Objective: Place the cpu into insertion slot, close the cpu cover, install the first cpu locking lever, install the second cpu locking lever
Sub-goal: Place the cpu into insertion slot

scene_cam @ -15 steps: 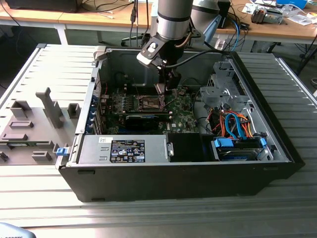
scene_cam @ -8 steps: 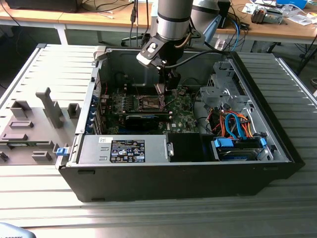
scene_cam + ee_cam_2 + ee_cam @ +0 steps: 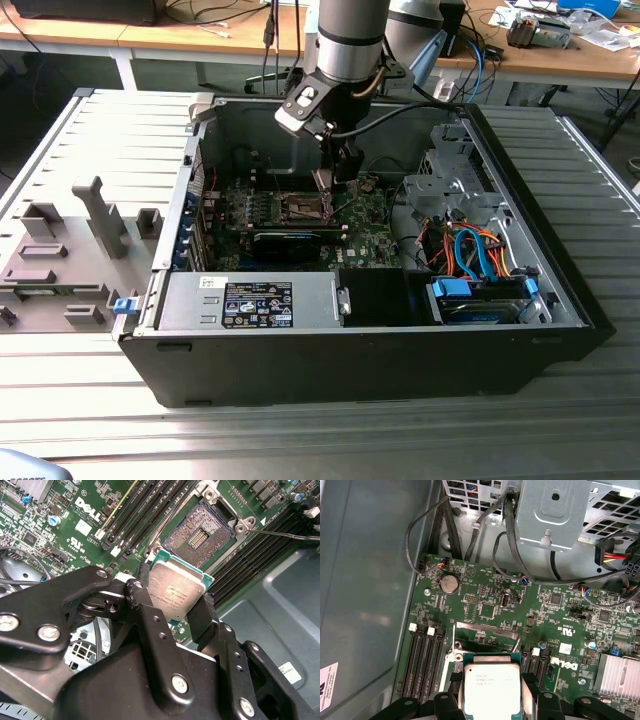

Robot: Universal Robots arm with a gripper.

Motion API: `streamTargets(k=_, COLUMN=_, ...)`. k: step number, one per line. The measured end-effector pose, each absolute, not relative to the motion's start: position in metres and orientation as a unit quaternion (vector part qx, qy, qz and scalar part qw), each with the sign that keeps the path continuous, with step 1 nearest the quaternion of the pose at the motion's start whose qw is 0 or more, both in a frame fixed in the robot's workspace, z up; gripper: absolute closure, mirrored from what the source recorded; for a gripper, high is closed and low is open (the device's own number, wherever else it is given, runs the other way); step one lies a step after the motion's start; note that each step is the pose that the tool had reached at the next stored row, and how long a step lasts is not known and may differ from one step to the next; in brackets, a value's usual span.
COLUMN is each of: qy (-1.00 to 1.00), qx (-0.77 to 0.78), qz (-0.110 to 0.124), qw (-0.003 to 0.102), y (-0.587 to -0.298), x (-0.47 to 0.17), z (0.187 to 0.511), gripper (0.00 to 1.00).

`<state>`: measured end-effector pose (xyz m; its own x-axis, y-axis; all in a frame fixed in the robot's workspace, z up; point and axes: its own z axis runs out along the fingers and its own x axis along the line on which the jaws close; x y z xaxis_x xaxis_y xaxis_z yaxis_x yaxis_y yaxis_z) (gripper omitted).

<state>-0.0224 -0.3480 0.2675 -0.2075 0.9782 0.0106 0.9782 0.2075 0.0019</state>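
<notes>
Nearest the exterior view's camera, an open black steel computer case (image 3: 350, 370) lies on its side on the ribbed grey metal worktop (image 3: 300, 430).

Contents of the case, near to far:
- Along the near wall, a large grey labelled box (image 3: 255, 300) carries one dark sticker and one small white one; their print is too fine to make out.
- To the exterior view's right of it sits a blue-trimmed drive caddy (image 3: 480, 295), with orange and blue cables (image 3: 470, 250) looping just behind.
- Next comes a long black card (image 3: 295, 240), standing in the green circuit board (image 3: 365, 235).
- Beyond the card lies the small square insertion slot (image 3: 303, 207), dark-rimmed. In the second wrist view its brownish contact field (image 3: 197, 532) is uncovered.

The black two-fingered end effector (image 3: 340, 165) hangs over the board just beside the slot. In both wrist views it (image 3: 177, 592) (image 3: 492, 690) is closed on the thin square silver-beige cpu (image 3: 175, 587) (image 3: 491, 687), pinching two opposite edges. The cpu is held clear of the slot, unseated (lid printed with small lines of text).

Past the cpu in the first wrist view stands the thin silvery metal cpu cover (image 3: 487, 630); its angle cannot be judged.

White lettering is printed on the board (image 3: 565, 647).
</notes>
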Motion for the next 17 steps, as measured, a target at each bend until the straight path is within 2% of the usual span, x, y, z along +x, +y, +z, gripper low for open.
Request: streamTargets(k=17, qy=-0.77, qx=-0.638, qz=-0.004, qw=0.003, y=-0.3481, x=-0.0225, z=0.2657, gripper=0.45)
